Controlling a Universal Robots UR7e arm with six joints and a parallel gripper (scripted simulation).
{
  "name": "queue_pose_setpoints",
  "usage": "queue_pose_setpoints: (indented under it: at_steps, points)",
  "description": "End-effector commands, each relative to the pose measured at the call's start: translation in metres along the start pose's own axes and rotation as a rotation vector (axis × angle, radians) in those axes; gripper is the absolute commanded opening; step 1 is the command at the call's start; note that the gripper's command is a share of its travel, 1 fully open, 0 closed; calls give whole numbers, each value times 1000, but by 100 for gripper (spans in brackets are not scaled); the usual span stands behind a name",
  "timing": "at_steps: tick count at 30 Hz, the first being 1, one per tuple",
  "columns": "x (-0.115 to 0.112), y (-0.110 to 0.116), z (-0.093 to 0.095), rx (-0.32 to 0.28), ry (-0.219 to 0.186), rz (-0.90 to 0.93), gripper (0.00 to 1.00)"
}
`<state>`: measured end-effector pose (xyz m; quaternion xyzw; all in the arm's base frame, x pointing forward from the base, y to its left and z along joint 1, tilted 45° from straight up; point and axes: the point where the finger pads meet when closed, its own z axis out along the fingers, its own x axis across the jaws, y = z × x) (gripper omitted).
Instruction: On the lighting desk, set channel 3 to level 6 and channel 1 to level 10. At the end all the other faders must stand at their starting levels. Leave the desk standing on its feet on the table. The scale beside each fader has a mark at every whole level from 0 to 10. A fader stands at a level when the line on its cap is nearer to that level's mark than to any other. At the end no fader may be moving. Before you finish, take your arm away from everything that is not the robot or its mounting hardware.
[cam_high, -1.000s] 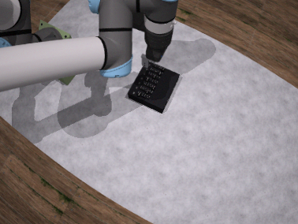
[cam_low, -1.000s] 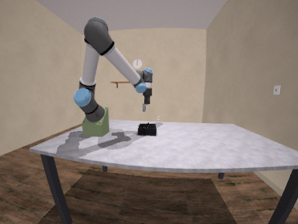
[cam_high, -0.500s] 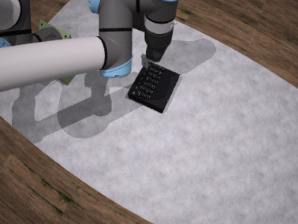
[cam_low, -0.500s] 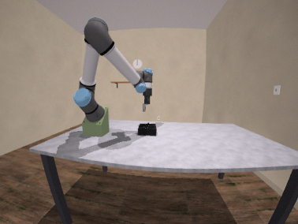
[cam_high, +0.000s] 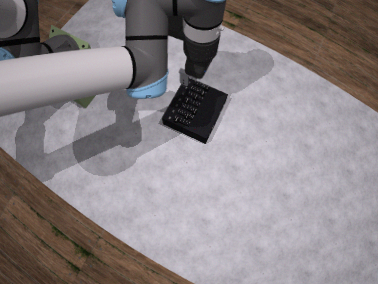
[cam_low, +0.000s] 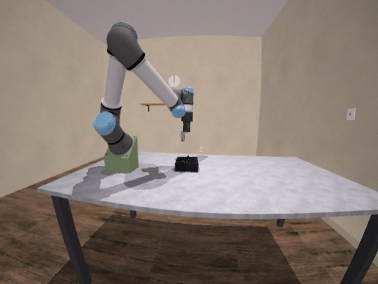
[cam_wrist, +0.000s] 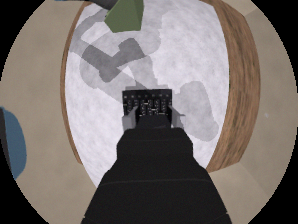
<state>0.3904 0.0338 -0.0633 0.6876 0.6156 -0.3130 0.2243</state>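
A wide grey-white marbled table top (cam_low: 260, 185) on dark angled legs carries the grey and white six-joint robot arm (cam_low: 125, 80) with pale blue joint caps, which rises from a green wedge-shaped base (cam_low: 122, 157) near the table's left end and bends over toward the middle. The small flat black square lighting desk (cam_high: 197, 112), with its rows of faders too small to read, sits flat on the table top just right of the base. The dark two-finger gripper (cam_low: 183, 136) hangs pointing straight down well above the desk's near-arm edge, its fingers spread fully apart with nothing between them.
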Motion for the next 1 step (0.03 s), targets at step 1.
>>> queue_pose_setpoints:
  at_steps: [1]
  points:
    - [1, 1, -2, -5, 2, 1, 100]
